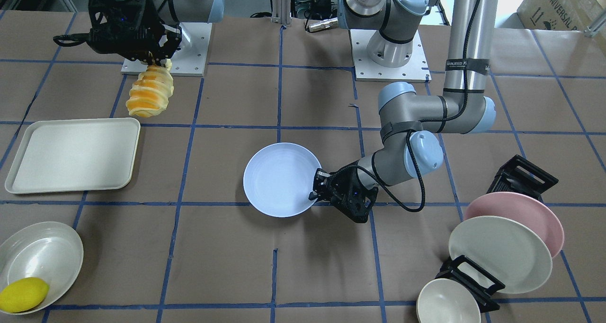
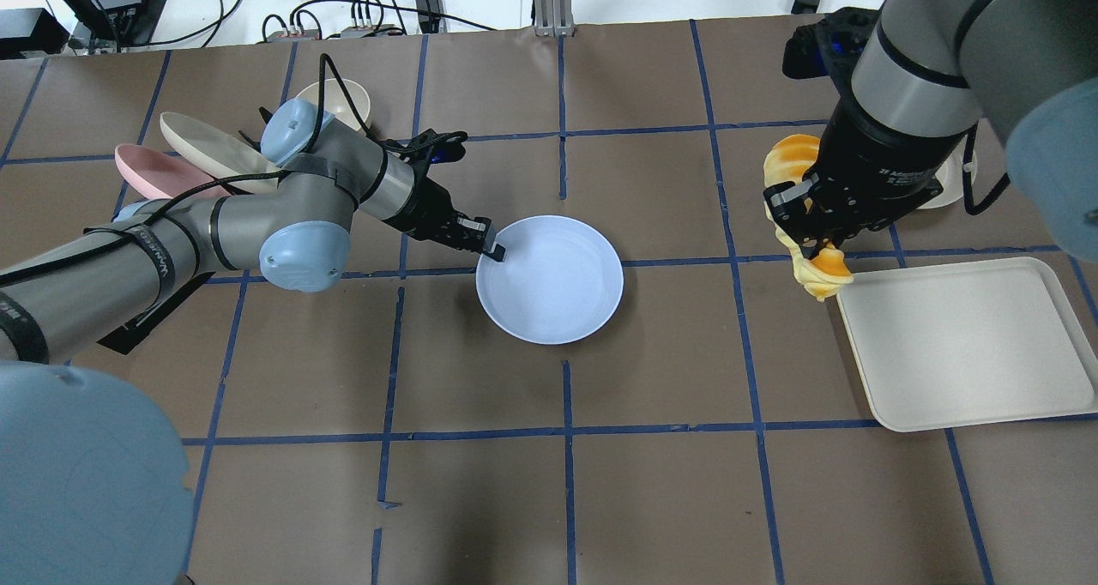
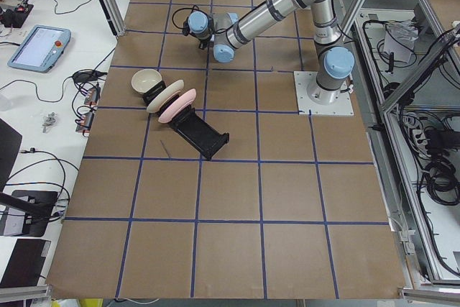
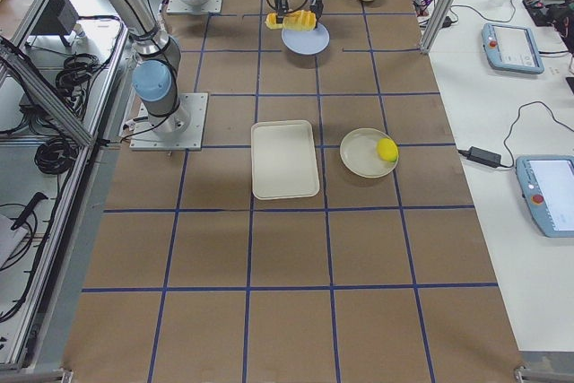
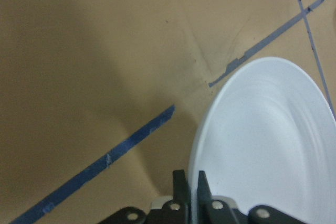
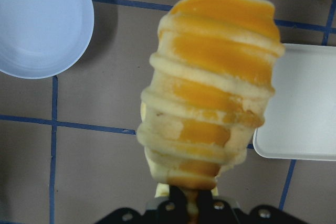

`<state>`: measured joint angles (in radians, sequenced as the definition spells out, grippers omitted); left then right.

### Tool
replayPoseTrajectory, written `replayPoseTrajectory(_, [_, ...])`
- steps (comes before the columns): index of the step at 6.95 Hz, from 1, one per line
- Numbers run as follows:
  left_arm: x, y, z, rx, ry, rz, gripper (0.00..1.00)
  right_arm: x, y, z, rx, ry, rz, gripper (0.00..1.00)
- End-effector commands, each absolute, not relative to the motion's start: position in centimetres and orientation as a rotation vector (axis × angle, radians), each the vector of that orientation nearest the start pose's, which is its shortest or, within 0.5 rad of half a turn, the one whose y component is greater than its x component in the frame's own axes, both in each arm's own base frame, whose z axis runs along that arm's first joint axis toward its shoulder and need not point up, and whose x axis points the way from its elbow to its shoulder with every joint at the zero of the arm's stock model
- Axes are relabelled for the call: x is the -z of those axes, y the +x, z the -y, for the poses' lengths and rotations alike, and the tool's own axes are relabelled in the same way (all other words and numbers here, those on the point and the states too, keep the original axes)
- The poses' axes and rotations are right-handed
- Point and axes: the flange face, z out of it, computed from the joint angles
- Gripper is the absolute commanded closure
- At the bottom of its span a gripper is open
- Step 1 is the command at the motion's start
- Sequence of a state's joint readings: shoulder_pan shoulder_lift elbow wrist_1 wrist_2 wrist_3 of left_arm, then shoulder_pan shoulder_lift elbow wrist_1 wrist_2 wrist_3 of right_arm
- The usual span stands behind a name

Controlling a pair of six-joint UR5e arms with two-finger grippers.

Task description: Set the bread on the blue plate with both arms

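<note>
The blue plate (image 2: pixel 551 279) is held just above the brown table near its middle; it also shows in the front view (image 1: pixel 280 179), the left wrist view (image 5: pixel 268 145) and the right wrist view (image 6: pixel 39 22). My left gripper (image 2: pixel 491 250) is shut on the plate's rim, one finger on each side of it (image 1: pixel 314 190). My right gripper (image 2: pixel 815 244) is shut on one end of the bread (image 2: pixel 802 216), which hangs in the air, off to the side of the plate. The striped loaf fills the right wrist view (image 6: pixel 210 90) and shows in the front view (image 1: pixel 150 92).
A cream tray (image 2: pixel 961 338) lies just beside the hanging bread. A white bowl (image 1: pixel 38 264) holds a yellow lemon (image 1: pixel 22 294). A black rack with a pink plate (image 1: pixel 525 216), a cream plate (image 1: pixel 499 254) and a small bowl (image 1: pixel 447 303) stands behind my left arm.
</note>
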<state>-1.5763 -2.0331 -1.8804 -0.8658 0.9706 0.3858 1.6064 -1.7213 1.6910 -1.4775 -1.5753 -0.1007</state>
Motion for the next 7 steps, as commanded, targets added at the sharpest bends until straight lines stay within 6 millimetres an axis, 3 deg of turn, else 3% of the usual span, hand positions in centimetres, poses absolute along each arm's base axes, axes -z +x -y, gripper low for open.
replayPoseTrajectory(1, [-17.7,-20.4,56.1,-0.054,-0.453,2.507,0.76,-48.8,14.8,41.7,-0.099,-0.215,-3.135,0.95])
replayPoseTrajectory(2, [-17.7,-20.5,56.1,-0.055,-0.456,2.510,0.32,-48.9,14.8,41.7,-0.097,-0.215,-3.135,0.95])
replayPoseTrajectory(3, [-17.6,-20.5,56.0,-0.051,-0.457,2.511,0.01,-48.7,14.8,41.6,-0.104,-0.215,-3.135,0.95])
replayPoseTrajectory(5, [-18.1,-20.5,56.4,-0.068,-0.465,2.515,0.00,-47.9,15.2,42.8,-0.071,-0.204,-3.108,0.95])
replayPoseTrajectory(7, [-19.6,-20.0,56.4,-0.077,-0.436,2.551,0.00,-44.6,17.3,46.3,-0.034,-0.108,-3.082,0.95])
